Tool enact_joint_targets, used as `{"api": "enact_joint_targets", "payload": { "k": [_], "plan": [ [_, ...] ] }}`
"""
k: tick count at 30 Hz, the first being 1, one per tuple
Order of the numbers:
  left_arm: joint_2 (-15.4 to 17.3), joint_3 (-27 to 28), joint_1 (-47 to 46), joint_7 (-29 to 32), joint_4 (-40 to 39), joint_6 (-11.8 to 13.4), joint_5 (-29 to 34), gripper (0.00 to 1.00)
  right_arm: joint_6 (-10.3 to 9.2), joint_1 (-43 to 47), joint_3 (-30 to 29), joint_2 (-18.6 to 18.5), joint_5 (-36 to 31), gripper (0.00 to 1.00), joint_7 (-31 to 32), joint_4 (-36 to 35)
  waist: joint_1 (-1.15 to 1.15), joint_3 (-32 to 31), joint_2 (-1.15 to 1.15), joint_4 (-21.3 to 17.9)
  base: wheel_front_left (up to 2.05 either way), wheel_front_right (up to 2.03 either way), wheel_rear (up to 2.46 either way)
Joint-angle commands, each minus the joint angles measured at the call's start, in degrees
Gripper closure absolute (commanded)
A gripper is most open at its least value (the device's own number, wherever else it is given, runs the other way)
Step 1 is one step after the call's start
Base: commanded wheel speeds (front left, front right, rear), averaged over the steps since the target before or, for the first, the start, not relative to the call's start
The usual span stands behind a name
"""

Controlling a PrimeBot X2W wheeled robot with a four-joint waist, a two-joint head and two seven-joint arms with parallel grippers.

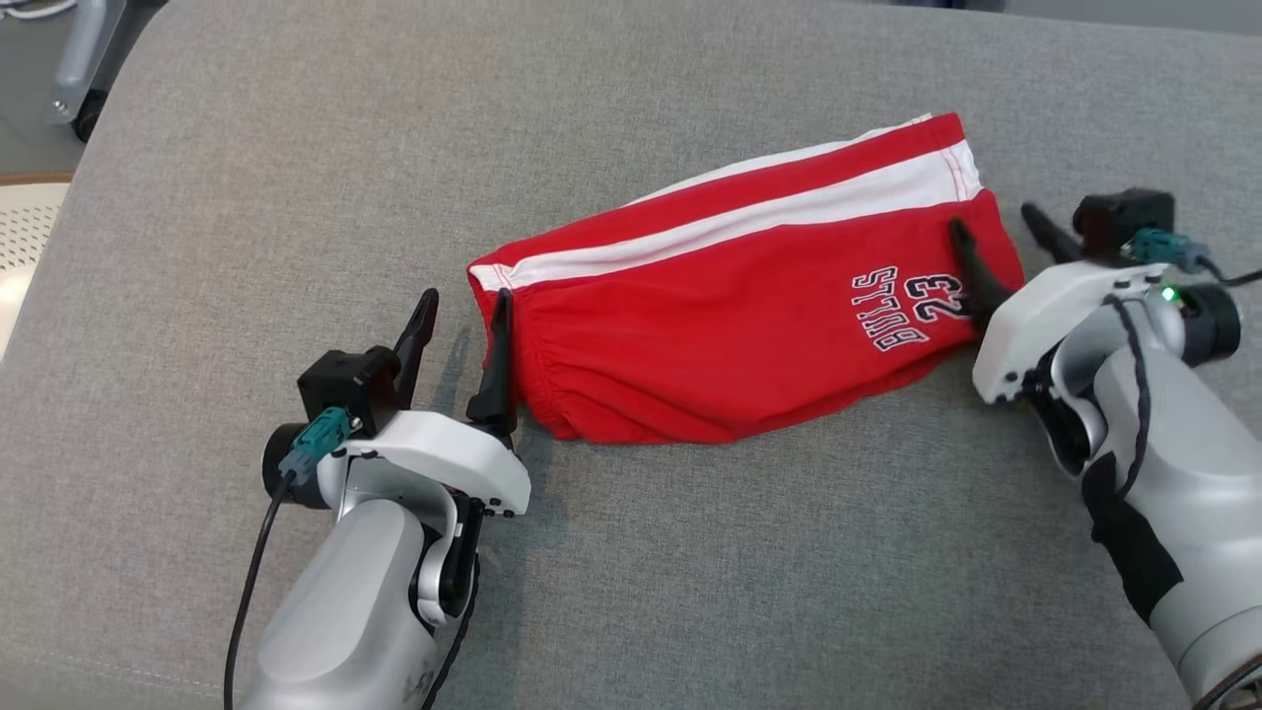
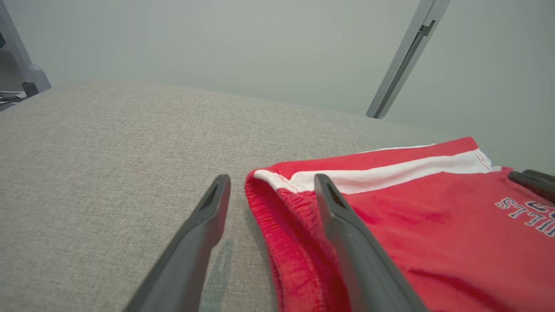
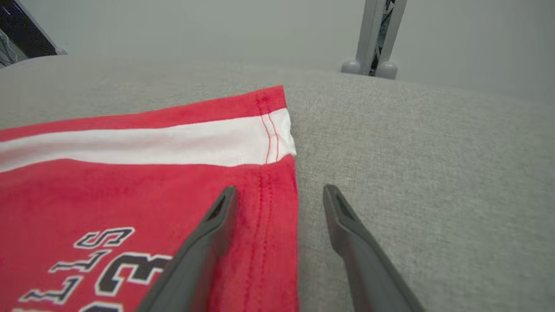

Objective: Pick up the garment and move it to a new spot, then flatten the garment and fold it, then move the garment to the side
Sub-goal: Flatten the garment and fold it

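Red shorts (image 1: 730,306) with a white side stripe and "BULLS 23" print lie folded flat on the grey cushion, waistband to the left. My left gripper (image 1: 463,316) is open at the waistband end (image 2: 269,190); one finger rests over the red cloth, the other over the bare cushion. My right gripper (image 1: 996,232) is open at the leg hem (image 3: 277,143), one finger (image 3: 212,225) over the fabric near the print and the other (image 3: 347,221) over the cushion. Neither gripper holds anything.
The grey fabric surface (image 1: 296,177) stretches wide around the shorts. Its left edge drops off near a pale perforated object (image 1: 25,232) and a metal stand with a wheel (image 1: 84,69). A grey post (image 3: 375,39) stands beyond the far edge.
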Motion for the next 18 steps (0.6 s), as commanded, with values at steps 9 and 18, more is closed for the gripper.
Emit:
{"api": "enact_joint_targets", "payload": {
  "k": [9, 18],
  "plan": [
    [0.25, 0.40, 1.70, -0.27, -0.47, 0.24, 0.69, 0.00, 0.01, 1.82, 7.03, 0.66, 5.84, 0.01, 13.36, 4.32, 0.00, -1.33, 0.00, 0.63, 0.00, 0.00, 0.00],
    [0.24, 1.20, 3.15, -0.27, -0.07, 0.35, 1.54, 0.00, -0.04, 3.79, 7.79, -1.13, 13.18, 1.00, 9.48, 1.38, 0.00, -3.08, 0.00, 0.36, 0.00, 0.00, 0.00]
  ]
}}
